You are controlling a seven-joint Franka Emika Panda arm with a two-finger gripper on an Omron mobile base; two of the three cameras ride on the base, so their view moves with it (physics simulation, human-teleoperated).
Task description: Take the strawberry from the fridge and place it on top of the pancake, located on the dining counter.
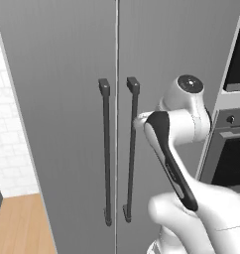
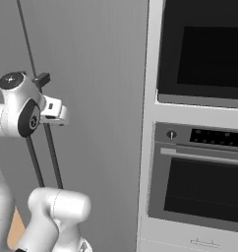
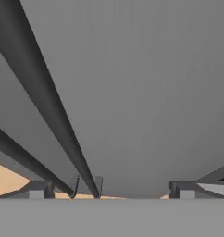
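Note:
The fridge [image 1: 57,99] stands in front of me as a tall grey cabinet with both doors closed. Two long dark bar handles flank the door seam, the left handle [image 1: 106,154] and the right handle [image 1: 132,149]. My gripper [image 3: 110,190] is open at the upper part of the right handle [image 3: 49,106]. In the hand view that bar runs down between the two fingertips [image 3: 37,190], nearer the left one and touching neither. My white hand [image 2: 54,112] sits against the fridge door [image 2: 101,98]. The strawberry, the pancake and the dining counter are out of view.
A black-fronted built-in oven [image 2: 209,182] in a white column stands directly right of the fridge, and its edge [image 1: 231,163] is close to my arm. A white tiled wall [image 1: 3,124] and wooden floor [image 1: 18,223] lie to the left.

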